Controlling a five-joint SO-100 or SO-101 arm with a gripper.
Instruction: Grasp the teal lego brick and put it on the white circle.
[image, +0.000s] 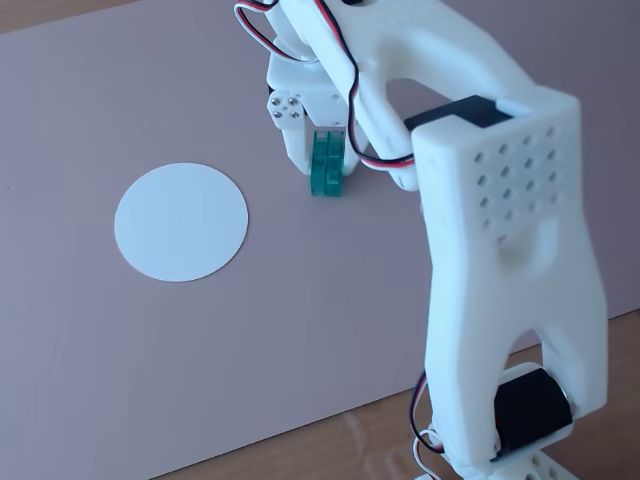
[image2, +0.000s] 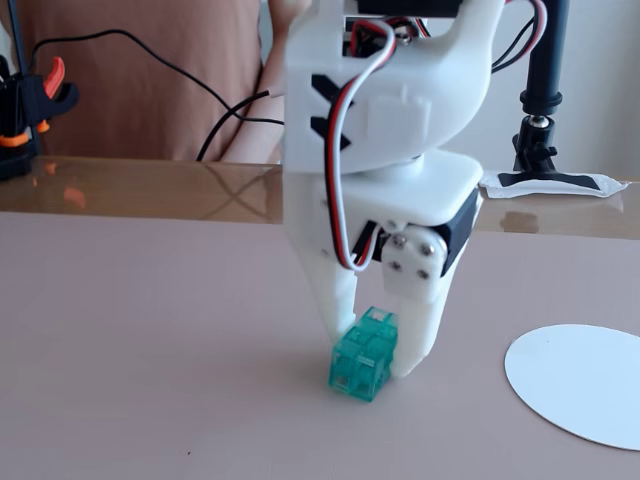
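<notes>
The gripper stands low over the mauve mat, its two white fingers set on either side of the teal lego brick and pinching it between their tips. In a fixed view the brick shows between the fingers, with the arm reaching over it from the near edge of the mat.

Location: the brick sits on the mat, well apart from the white circle. From the other side, the circle lies toward the left of the mat. The brick appears slightly turned and possibly tipped on one edge; whether it is clear of the mat cannot be told.

Handling, as a judgement: the brick looks small, rigid and light, made of hard glossy plastic. It should not deform under pressure. Smooth side walls may slip or twist against smooth fingers. Grip the two flat opposing side faces, squarely, near mid-height; avoid the corners and the studded face.

Containers: none is present. The circle is a flat disc and carries nothing.

Behind the mat, a glossy wooden desk holds black cables and a camera stand.
</notes>
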